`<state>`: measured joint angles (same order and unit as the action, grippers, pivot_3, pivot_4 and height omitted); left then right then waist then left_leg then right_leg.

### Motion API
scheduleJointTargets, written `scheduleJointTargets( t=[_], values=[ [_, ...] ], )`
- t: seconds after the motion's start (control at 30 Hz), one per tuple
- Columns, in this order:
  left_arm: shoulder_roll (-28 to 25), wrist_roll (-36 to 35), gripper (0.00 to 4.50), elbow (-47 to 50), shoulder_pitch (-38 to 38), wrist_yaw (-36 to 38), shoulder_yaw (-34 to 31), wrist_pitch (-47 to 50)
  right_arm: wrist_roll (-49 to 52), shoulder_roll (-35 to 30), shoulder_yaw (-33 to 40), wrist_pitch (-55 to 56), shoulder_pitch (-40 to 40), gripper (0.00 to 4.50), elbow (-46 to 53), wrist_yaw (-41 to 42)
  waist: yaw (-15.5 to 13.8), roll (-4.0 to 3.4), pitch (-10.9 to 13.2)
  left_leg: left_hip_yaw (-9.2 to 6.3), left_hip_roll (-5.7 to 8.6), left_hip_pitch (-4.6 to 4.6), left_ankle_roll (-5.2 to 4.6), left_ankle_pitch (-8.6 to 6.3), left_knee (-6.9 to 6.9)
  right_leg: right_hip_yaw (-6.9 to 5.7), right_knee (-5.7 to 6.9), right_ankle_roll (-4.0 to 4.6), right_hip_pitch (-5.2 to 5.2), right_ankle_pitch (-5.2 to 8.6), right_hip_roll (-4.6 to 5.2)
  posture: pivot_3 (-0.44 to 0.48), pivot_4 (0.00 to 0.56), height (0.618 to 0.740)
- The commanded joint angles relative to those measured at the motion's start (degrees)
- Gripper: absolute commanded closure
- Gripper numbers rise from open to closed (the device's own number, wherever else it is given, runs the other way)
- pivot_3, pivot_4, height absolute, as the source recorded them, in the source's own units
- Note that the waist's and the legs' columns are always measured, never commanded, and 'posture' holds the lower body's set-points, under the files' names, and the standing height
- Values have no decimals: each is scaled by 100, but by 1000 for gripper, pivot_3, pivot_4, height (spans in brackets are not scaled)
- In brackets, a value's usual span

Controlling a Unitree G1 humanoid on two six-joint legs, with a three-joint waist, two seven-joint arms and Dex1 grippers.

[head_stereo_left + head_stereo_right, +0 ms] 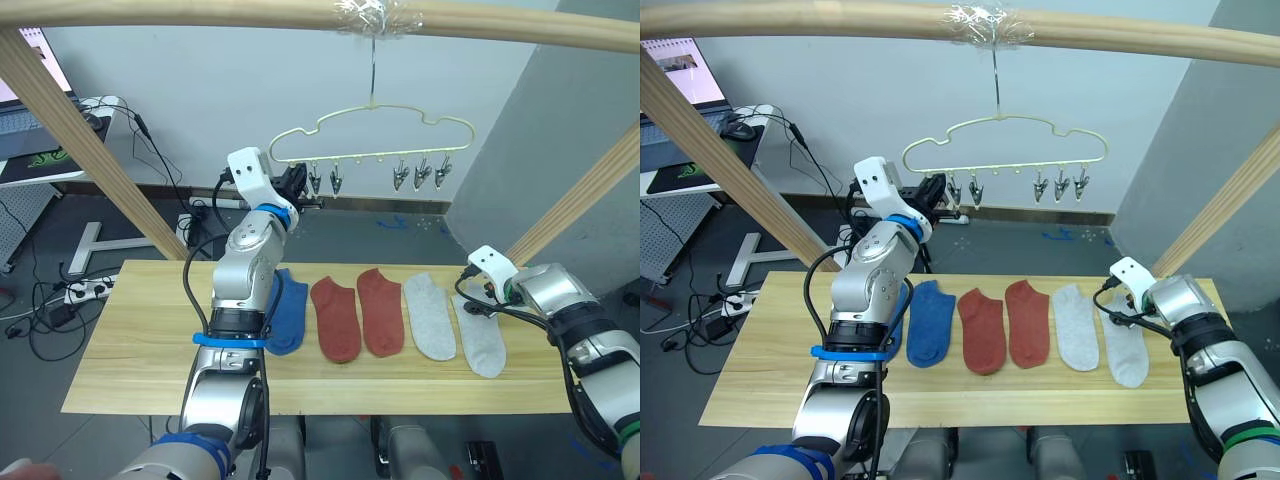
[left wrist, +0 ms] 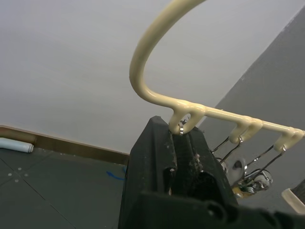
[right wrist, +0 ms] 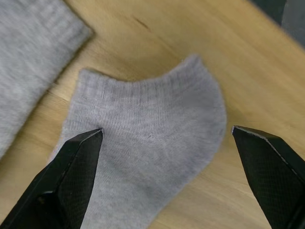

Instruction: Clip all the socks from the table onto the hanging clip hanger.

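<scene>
1. Pincer on the left [image 2: 183, 143] is clenched on the leftmost clip of the clip hanger [image 1: 372, 130], raised at the hanger's 9 o'clock end.
2. Right pincer [image 3: 167, 179] hangs released, fingers straddling the outer grey sock [image 3: 147, 143] on the tabletop [image 1: 140, 350].
3. Remaining socks [image 1: 983, 330] lie in a row at the grey sock's 9 o'clock.
4. Best lower squarely, pinch the cuff only, avoiding wood.
5. No containers present.

Both arms [image 1: 240, 300] are silver-grey metal with blue or green rings at the joints and white wrist housings [image 1: 250, 172]. Black cables loop along them. The fingers [image 3: 71, 176] are black with a fine mesh texture.
</scene>
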<state>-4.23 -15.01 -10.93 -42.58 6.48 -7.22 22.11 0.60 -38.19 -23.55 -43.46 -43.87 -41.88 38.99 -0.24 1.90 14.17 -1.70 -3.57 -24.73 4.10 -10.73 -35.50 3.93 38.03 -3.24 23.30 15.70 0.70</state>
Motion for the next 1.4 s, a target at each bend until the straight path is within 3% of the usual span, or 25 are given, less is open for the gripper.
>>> scheduleJointTargets(
  t=[0.03,0.37,0.47,0.83,0.93,1.1,1.4],
  values=[
    [60,-20,4494,383,-39,-31,41,-33,-162,148,207,137,-102,0,-551,60,1,4,3,-1,0,0,0,0,-1,-1,1,0,0,0,0,91,260,740],
    [56,-48,4494,409,-79,-62,30,-7,-205,591,817,41,-345,0,-1578,240,15,15,8,-3,0,1,0,0,-32,1,5,-20,-12,-17,-1,111,252,740],
    [56,-41,4500,418,-74,-67,35,-6,-245,660,934,-4,-367,571,-1654,257,16,15,8,-5,-1,1,0,0,-32,1,5,-20,-12,-19,-4,111,252,740],
    [13,-57,4500,367,-94,23,41,21,-437,733,1067,-29,-328,4400,-1640,289,19,18,6,-4,-1,1,1,0,-38,3,5,-25,-15,-24,-4,104,237,740],
    [-31,-139,4500,394,-92,83,-13,119,-524,695,1003,-42,-205,4456,-1392,325,16,19,6,-4,-1,1,1,1,-42,3,4,-27,-16,-28,-4,100,232,740],
    [-161,-630,4500,338,-169,225,-412,563,-893,257,569,-100,453,4456,319,546,-12,18,5,-4,0,0,1,1,-43,3,3,-28,-15,-29,-3,93,214,740],
    [-521,-1659,4500,-393,-657,371,-1339,1422,-400,-633,1273,-1883,1606,4456,4950,836,56,6,2,-6,-1,-6,2,1,-39,2,7,-29,-2,-29,-3,51,184,740]
  ],
)
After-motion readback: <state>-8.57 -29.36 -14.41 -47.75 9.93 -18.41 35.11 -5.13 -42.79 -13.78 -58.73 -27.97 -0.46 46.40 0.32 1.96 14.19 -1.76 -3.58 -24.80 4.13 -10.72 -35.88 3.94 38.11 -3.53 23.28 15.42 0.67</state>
